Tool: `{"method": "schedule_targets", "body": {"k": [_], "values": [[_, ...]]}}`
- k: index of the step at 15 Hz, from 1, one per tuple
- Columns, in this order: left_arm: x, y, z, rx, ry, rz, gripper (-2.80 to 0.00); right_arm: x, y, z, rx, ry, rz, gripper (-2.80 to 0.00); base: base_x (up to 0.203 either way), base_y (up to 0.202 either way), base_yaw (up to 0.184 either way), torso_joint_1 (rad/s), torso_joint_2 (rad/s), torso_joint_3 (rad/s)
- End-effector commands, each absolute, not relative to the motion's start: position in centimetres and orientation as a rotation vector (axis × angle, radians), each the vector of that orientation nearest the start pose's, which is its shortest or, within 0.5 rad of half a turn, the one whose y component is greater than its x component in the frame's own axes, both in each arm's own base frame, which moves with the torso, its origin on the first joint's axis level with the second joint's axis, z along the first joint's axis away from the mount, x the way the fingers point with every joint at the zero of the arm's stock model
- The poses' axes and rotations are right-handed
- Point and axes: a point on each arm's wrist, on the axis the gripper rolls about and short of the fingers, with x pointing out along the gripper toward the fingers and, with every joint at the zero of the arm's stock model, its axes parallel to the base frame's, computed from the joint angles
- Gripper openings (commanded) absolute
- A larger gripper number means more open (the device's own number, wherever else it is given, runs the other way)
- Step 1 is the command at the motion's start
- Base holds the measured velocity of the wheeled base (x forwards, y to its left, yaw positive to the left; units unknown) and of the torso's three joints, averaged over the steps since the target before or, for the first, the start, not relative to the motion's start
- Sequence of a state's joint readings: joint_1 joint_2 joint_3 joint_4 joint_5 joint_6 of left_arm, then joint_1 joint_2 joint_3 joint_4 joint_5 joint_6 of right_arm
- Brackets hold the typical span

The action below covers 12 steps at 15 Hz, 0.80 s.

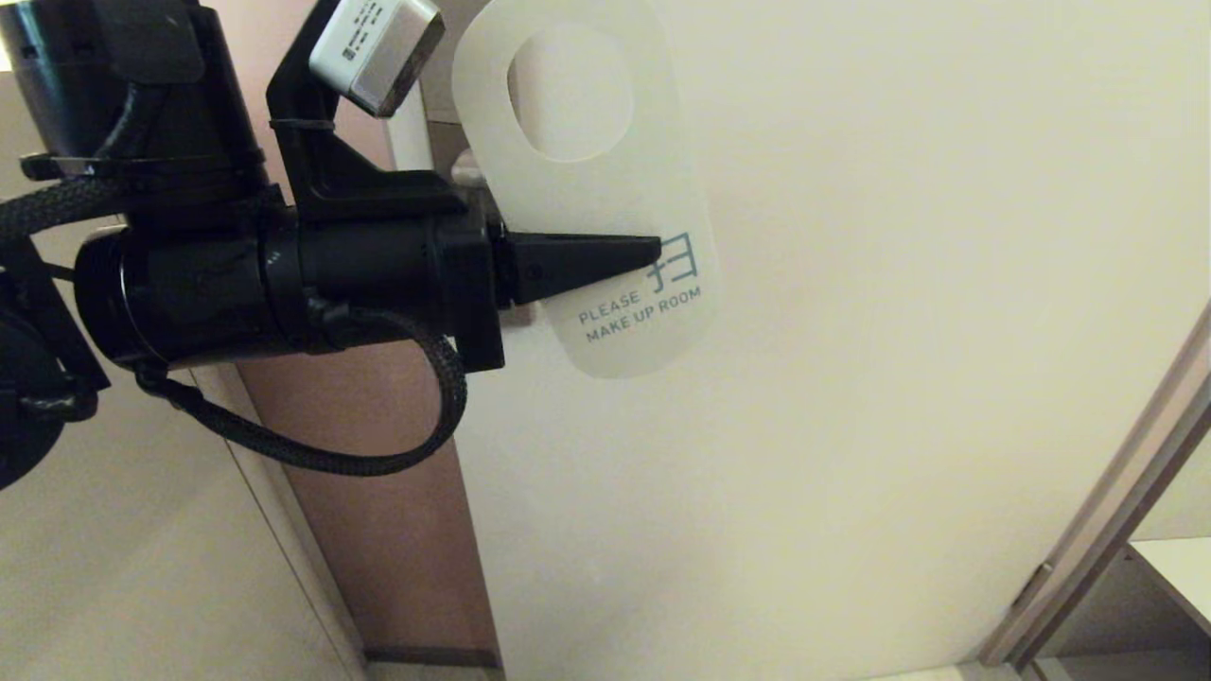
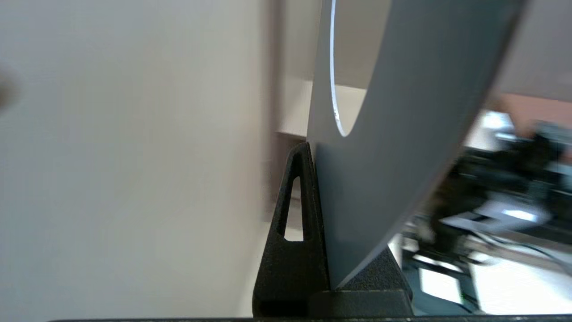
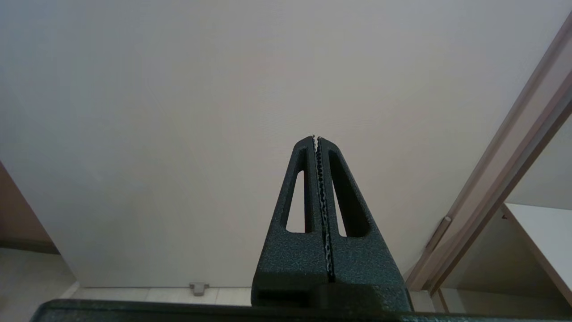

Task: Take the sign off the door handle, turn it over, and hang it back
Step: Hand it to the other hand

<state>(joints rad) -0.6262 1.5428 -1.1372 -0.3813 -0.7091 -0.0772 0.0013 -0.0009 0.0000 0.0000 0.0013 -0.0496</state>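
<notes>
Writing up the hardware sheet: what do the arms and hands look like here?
Left arm: chunky black cylindrical housing, a braided black cable looping under it, and a black bracket carrying a silver-white camera box with a small label. Left hand: matte black tapered wedge fingers with a triangular cut-out. Right hand: same black textured fingers, serrated inner edges, cut-out in each.

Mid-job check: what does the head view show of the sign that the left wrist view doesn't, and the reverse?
Head view only: the flat white rounded-oblong sign faces the camera, reading PLEASE MAKE UP ROOM, its whole oval hole visible, in front of the cream door. Left wrist view only: the sign's grey, unlit face seen at a slant, wedged against one black finger. Both: the left tool shut on the sign's lower part.
</notes>
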Motion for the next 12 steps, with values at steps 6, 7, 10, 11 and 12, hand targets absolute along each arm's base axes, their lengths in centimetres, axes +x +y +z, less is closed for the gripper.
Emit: {"method": "schedule_targets", "body": {"k": [6, 7, 10, 11, 12], "values": [[22.8, -19.8, 28.3, -0.113, 0.115, -1.496, -2.80, -2.3, 0.0, 7.5, -0.051, 0.000, 0.003, -2.80, 0.000, 0.000, 0.000, 0.000, 0.00, 0.000], [23.3, -20.2, 28.0, -0.133, 0.119, -1.515, -2.80, -2.3, 0.0, 7.5, -0.051, 0.000, 0.003, -2.80, 0.000, 0.000, 0.000, 0.000, 0.00, 0.000], [24.5, -21.4, 27.2, -0.172, 0.132, -1.569, -2.80, -2.3, 0.0, 7.5, -0.051, 0.000, 0.003, -2.80, 0.000, 0.000, 0.000, 0.000, 0.00, 0.000], [24.7, -21.8, 26.8, -0.175, 0.145, -1.588, -2.80, -2.3, 0.0, 7.5, -0.052, 0.000, 0.003, -2.80, 0.000, 0.000, 0.000, 0.000, 0.00, 0.000], [24.9, -22.2, 26.3, -0.176, 0.165, -1.604, -2.80, -2.3, 0.0, 7.5, -0.052, 0.000, 0.003, -2.80, 0.000, 0.000, 0.000, 0.000, 0.00, 0.000]]}}
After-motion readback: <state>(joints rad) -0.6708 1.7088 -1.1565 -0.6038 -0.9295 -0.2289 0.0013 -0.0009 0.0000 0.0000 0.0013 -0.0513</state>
